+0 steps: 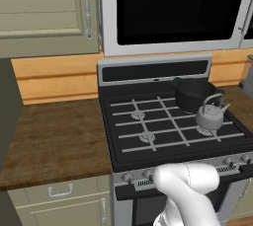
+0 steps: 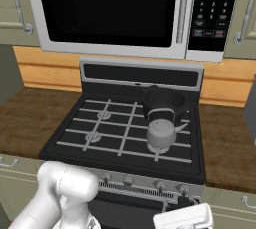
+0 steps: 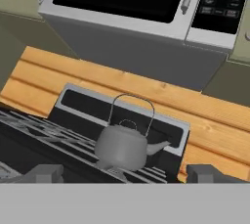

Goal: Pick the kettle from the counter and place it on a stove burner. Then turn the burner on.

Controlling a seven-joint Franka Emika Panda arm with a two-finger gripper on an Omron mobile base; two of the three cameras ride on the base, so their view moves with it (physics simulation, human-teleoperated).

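Already the small shiny grey metal kettle (image 1: 211,115) sits on the front-right round grey stove burner (image 2: 159,147), just before the black pot (image 2: 164,103). Gripper (image 3: 125,174) wide open, empty, low by the knobs (image 2: 159,185) — prob. for switching on.

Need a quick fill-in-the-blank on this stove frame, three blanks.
1. The kettle sits on the front ____ burner.
2. Behind the kettle stands a black ____.
3. Above the stove hangs a ____.
4. The gripper's jaws stand ____.

Missing words: right; pot; microwave; open
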